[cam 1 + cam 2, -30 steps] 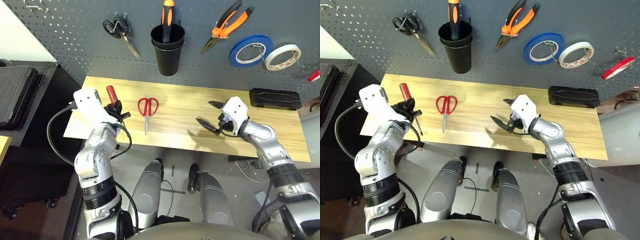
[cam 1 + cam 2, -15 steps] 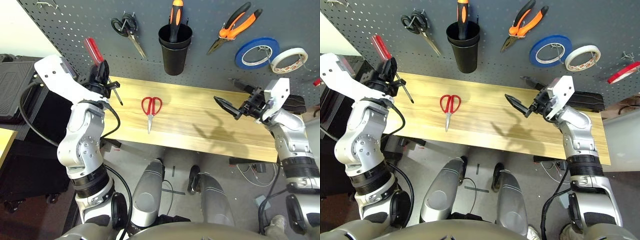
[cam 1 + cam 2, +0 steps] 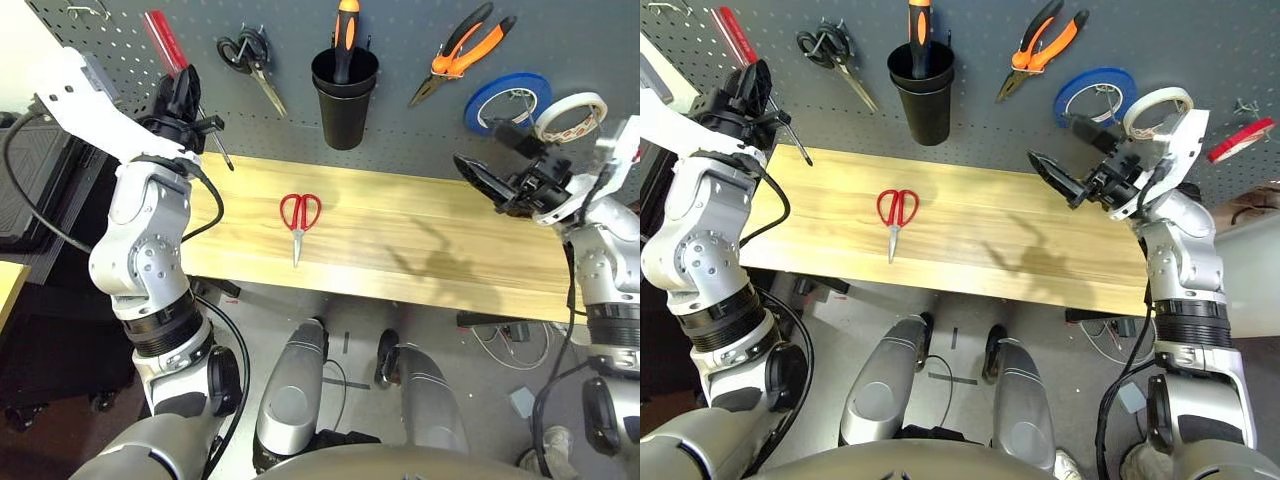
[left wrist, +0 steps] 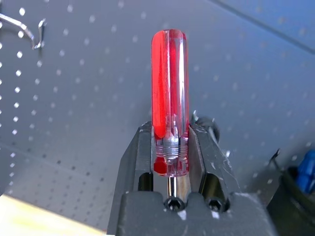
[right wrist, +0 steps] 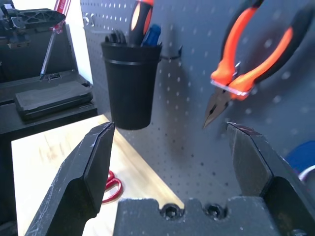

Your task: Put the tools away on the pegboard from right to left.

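My left gripper (image 3: 185, 100) is shut on the slim red-handled screwdriver (image 3: 160, 35), held up against the upper left of the pegboard (image 3: 580, 40), handle up and tip (image 3: 225, 160) slanting down. The left wrist view shows the red handle (image 4: 169, 98) clamped between the fingers. The red-handled scissors (image 3: 297, 215) lie on the wooden table (image 3: 400, 230). The orange-and-black pliers (image 3: 460, 50) hang on the board, and the red tape ring (image 3: 1238, 140) hangs at far right. My right gripper (image 3: 495, 160) hovers open and empty above the table's right end, below the tape rolls.
A black cup (image 3: 345, 100) on the board holds an orange-and-black screwdriver (image 3: 345, 30). Black-handled scissors (image 3: 250, 60) hang left of the cup. Blue tape (image 3: 505, 100) and white tape (image 3: 570, 112) hang at right. Bare hooks (image 3: 85, 10) sit at the board's top left.
My left arm has raised the screwdriver from table height to the pegboard's upper left. My right gripper has lifted and drawn back to the right, staying open.
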